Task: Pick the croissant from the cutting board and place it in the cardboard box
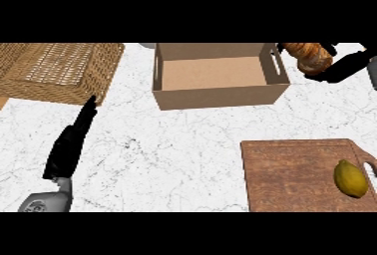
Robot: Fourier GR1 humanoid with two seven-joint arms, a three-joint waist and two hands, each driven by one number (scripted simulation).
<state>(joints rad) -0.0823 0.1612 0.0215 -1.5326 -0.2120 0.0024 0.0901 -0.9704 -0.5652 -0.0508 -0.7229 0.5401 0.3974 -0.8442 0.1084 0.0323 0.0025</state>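
Note:
The golden-brown croissant (310,56) is up at the far right, just right of the cardboard box (218,95), with my right hand (342,67) curled round it. The box is open at the top and its inside shows bare. The brown wooden cutting board (294,174) lies at the lower right and bears only a yellow lemon (351,179) near its right side. At the lower left my left hand (70,144) rests over the marble counter with its fingers straight, holding nothing.
A woven wicker basket (55,69) fills the far left corner, left of the box. The white marble counter (184,159) stretches between my left hand and the cutting board.

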